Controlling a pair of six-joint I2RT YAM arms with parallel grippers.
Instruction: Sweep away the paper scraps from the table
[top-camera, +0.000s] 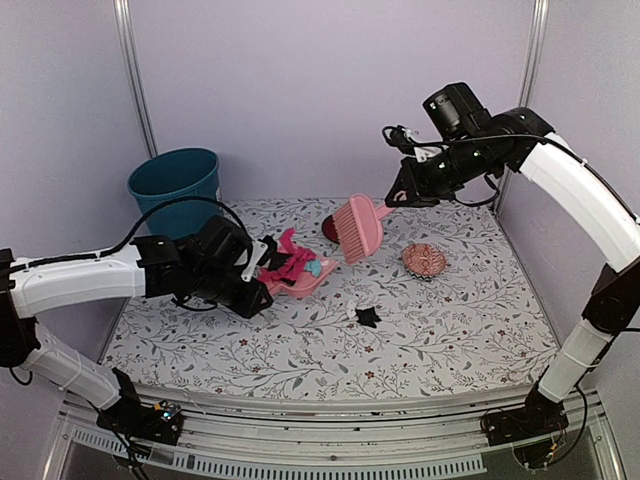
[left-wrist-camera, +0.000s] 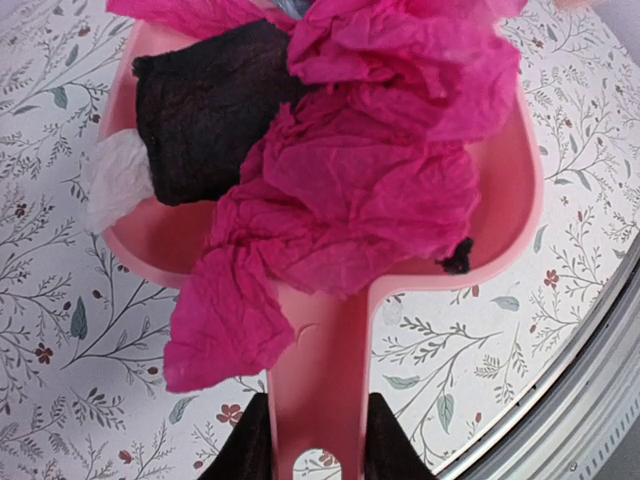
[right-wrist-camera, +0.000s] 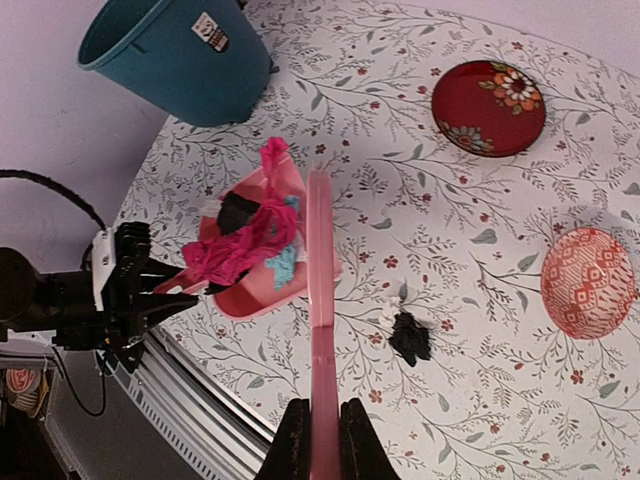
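Fingers (left-wrist-camera: 243, 455) of your left gripper (left-wrist-camera: 316, 452) clamp the dustpan (left-wrist-camera: 325, 370) handle, most paper scraps (left-wrist-camera: 370, 170) heaped in it, and the right gripper (right-wrist-camera: 322, 432) pinches the raised brush (top-camera: 357, 228); collection looks nearly done, so next sweep the black scrap (top-camera: 368, 316) on the table (top-camera: 450, 320) left into the dustpan.

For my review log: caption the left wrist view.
Left gripper grips a pink dustpan heaped with pink and black paper scraps, patterned table beneath.
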